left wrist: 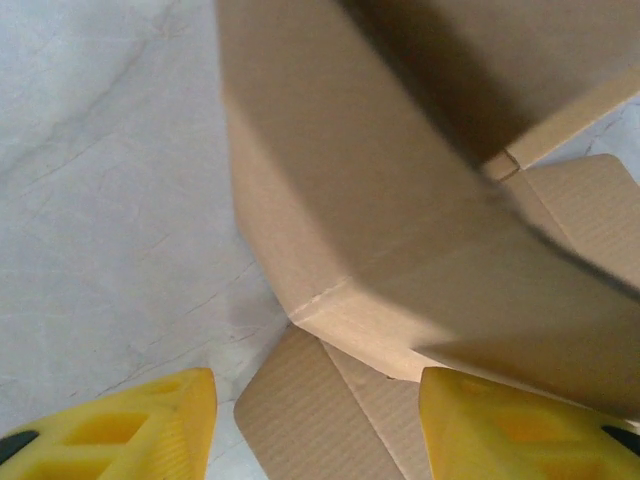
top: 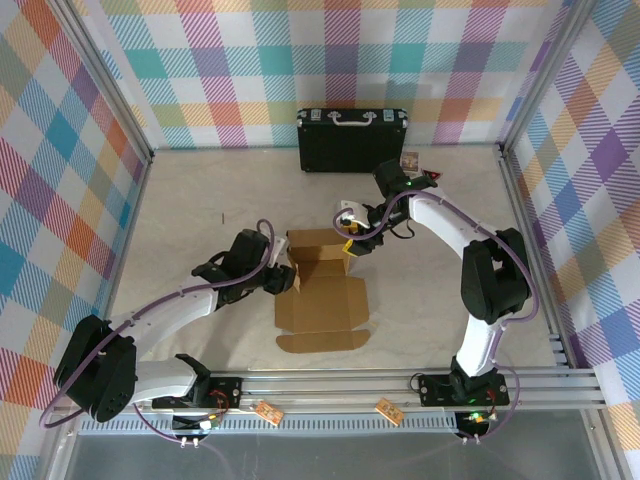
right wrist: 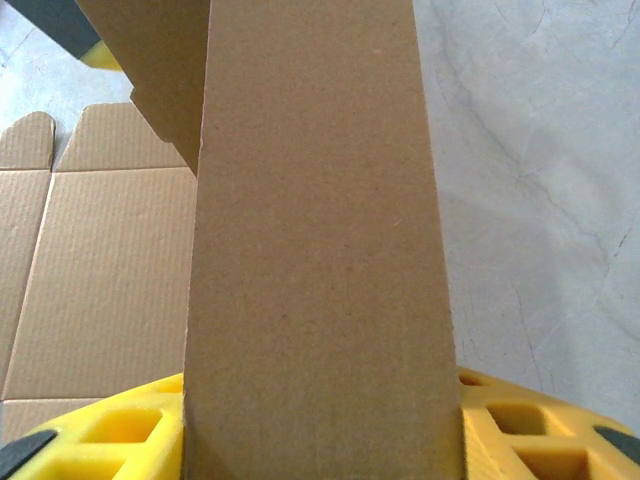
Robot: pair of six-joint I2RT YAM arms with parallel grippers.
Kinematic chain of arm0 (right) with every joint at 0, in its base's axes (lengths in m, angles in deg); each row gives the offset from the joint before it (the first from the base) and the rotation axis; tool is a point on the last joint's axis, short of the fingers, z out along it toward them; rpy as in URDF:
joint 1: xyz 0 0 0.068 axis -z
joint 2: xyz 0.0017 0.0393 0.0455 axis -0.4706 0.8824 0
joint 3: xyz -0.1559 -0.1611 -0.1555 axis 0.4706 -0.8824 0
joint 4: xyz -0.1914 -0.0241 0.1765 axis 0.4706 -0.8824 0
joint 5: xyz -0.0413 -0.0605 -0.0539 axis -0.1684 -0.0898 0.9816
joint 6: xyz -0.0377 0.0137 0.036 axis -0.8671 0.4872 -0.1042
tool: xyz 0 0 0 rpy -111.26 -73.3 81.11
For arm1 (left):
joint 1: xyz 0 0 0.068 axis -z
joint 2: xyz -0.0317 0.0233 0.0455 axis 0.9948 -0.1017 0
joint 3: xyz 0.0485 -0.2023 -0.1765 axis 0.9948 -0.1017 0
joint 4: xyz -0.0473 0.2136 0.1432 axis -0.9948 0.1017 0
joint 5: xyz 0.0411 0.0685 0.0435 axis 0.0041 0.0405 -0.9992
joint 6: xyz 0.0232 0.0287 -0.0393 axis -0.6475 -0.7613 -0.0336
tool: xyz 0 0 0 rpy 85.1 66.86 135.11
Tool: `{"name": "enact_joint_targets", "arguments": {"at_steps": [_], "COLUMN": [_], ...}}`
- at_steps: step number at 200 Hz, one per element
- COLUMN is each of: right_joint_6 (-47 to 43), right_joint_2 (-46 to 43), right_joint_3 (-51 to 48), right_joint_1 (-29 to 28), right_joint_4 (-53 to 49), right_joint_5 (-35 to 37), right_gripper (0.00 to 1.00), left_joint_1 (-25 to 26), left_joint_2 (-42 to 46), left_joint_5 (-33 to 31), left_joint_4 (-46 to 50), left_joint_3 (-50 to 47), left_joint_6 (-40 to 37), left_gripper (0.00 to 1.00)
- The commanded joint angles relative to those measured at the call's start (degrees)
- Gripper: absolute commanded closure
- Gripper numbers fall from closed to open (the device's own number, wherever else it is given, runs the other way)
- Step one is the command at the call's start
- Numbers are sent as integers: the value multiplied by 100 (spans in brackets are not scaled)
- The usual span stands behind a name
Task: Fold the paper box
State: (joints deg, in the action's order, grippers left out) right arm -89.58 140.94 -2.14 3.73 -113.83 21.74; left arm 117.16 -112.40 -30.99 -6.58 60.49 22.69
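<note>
Overhead view: the left gripper (top: pixel 283 279) is seen left of frame centre, set against the left edge of the paper box (top: pixel 320 300). Its jaws are spread. In the left wrist view the yellow fingers (left wrist: pixel 150 425) are found at the bottom corners, with a raised box wall just ahead and nothing clamped between them.

The paper box is placed at the centre of the table (top: pixel 200 220). It is brown corrugated cardboard, half folded. The back part is raised into walls, while the lid panel and front flap are laid flat toward the bottom of frame.

The right gripper (top: pixel 350 242) is positioned at the box's upper right corner. In the right wrist view a standing cardboard panel is wedged between the yellow fingers (right wrist: pixel 520 420), so the gripper is read as clamped on the box.

A black hard case (top: pixel 352 140) with a silver handle is stood at upper centre, well apart from the box.
</note>
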Motion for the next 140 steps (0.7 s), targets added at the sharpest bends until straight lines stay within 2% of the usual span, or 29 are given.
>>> {"name": "enact_joint_targets", "arguments": {"at_steps": [1,41,66,140], "right_joint_6": [60,82,115,135], "right_joint_2": [59,8,-31,-44], "right_joint_3": [103,81,106,130], "right_joint_1": [34,34,34,25], "right_joint_4": [-113,-152,-197,-266], "right_joint_5": [-257,-235,-252,-277], "right_gripper": [61,61,61,61], "left_joint_1": [65,109,229,401], "left_joint_2": [-77,-331,-485,-966], "left_joint_5": [-301,-830,-1315,-1768], "left_joint_4": [-552,-1705,-2503,-4470], "left_joint_3": [-115,-387,-637,-1196], "left_joint_6": [-174,-35,2,180], "left_gripper": [43,42,46,47]}}
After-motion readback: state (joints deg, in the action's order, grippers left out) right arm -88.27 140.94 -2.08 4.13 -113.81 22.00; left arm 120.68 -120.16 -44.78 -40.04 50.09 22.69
